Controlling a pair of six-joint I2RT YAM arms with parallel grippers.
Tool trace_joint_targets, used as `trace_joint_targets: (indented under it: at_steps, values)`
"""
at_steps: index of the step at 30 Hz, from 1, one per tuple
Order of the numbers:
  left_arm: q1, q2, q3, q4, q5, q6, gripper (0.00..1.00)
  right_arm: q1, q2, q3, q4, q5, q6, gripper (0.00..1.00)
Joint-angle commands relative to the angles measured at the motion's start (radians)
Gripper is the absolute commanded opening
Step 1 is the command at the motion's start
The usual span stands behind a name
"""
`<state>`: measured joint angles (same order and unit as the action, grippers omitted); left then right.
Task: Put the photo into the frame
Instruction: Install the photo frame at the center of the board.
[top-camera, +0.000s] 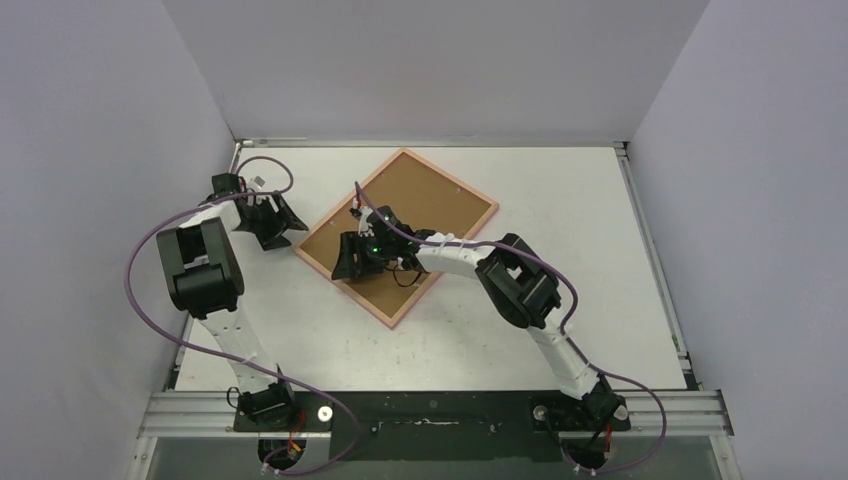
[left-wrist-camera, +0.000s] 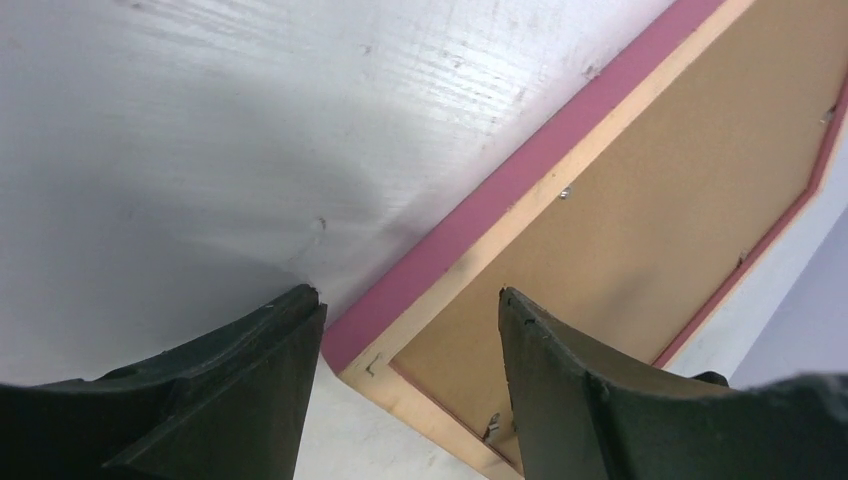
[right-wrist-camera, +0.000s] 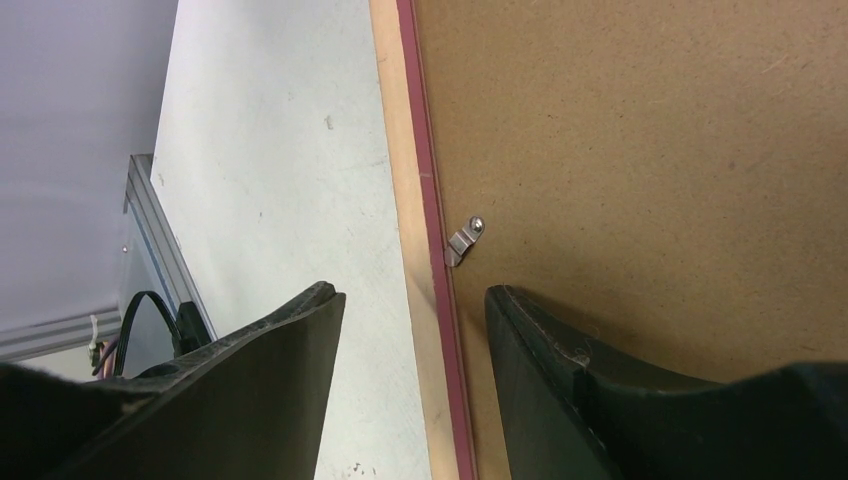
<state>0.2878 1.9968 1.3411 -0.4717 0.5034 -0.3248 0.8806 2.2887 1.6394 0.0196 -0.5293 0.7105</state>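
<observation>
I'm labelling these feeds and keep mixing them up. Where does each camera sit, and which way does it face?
Top: above and behind the arms, looking down on the table; both arms, left hand and right hand show.
Left wrist: on the left arm, facing the frame's corner and table; its open hand shows below.
Right wrist: on the right arm, facing the frame's edge and a clip; its open hand shows below.
Shared: all three show the frame's brown backing.

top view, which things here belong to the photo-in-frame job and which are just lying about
Job: frame, brown backing panel in it, metal clip, left tool, right tool; photo not visible.
Just around: table, purple cables.
</observation>
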Motion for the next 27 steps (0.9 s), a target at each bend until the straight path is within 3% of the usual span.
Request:
trace_joint_targets:
  at_steps: [1,13,27]
  values:
    - [-0.001,0.031,0.053,0.029,0.099,0.040,0.62,0.014,0.033,0.045,-0.015,0.000,-0.024,0.55]
    - [-0.003,0.002,0.005,0.057,0.099,0.026,0.55,0.031,0.083,0.081,-0.017,-0.026,-0.022,0.47]
    - [-0.003,-0.010,-0.044,0.092,0.111,0.003,0.52,0.041,0.131,0.108,-0.017,0.013,-0.037,0.46]
